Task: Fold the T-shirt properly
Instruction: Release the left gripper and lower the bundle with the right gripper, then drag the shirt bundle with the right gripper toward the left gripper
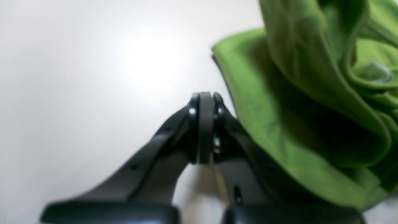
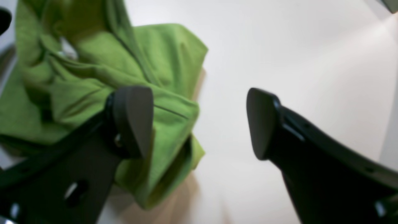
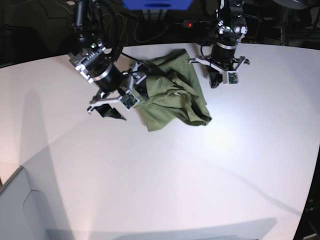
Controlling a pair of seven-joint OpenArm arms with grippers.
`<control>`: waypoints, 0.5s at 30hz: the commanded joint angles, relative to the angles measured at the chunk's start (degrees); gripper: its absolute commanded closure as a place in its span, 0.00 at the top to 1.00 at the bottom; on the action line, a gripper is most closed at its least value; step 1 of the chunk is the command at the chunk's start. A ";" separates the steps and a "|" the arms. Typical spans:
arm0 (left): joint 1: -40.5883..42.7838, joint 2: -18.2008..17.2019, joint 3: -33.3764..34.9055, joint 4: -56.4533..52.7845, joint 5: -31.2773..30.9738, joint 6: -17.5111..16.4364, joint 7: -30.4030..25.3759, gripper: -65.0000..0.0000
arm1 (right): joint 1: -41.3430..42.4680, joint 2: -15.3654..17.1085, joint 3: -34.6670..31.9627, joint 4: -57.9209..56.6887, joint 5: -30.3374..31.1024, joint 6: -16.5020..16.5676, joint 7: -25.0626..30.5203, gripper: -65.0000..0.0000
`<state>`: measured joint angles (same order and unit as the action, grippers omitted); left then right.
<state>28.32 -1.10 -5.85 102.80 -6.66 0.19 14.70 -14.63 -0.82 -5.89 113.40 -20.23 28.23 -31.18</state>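
The T-shirt (image 3: pixel 175 95) is a sage-green cloth lying crumpled in a heap on the white table (image 3: pixel 200 175), near the far edge. My right gripper (image 2: pixel 199 124) stands open at the heap's left side (image 3: pixel 122 104); one finger (image 2: pixel 133 118) is over the cloth (image 2: pixel 102 62), the other (image 2: pixel 261 124) over bare table, and nothing is between them. In the left wrist view my left gripper (image 1: pixel 205 99) is shut with nothing held. It hovers just beside the folded cloth edge (image 1: pixel 255 102), at the heap's far right corner (image 3: pixel 216 80).
Cables and dark equipment run behind the table's far edge, with a blue object (image 3: pixel 157 4) at the top. A grey box corner (image 3: pixel 20 210) sits at the bottom left. White table surface stretches in front of the shirt.
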 commanded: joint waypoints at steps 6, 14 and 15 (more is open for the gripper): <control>1.09 0.00 -6.07 5.72 -0.25 -0.14 -1.47 0.00 | 0.87 1.39 0.31 -2.50 7.35 -0.05 1.51 0.76; 1.09 0.00 -9.76 6.43 -0.25 -0.14 -1.47 0.00 | 1.31 2.36 -0.04 -7.16 8.32 -0.05 1.68 0.74; 1.09 0.00 -10.11 6.43 -0.25 -0.14 -1.47 0.00 | 1.14 2.36 -0.04 -7.08 8.32 -0.05 1.86 0.71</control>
<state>29.08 -0.95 -15.86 108.12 -6.68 0.01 14.76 -13.69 1.72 -5.82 105.32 -12.82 28.23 -30.87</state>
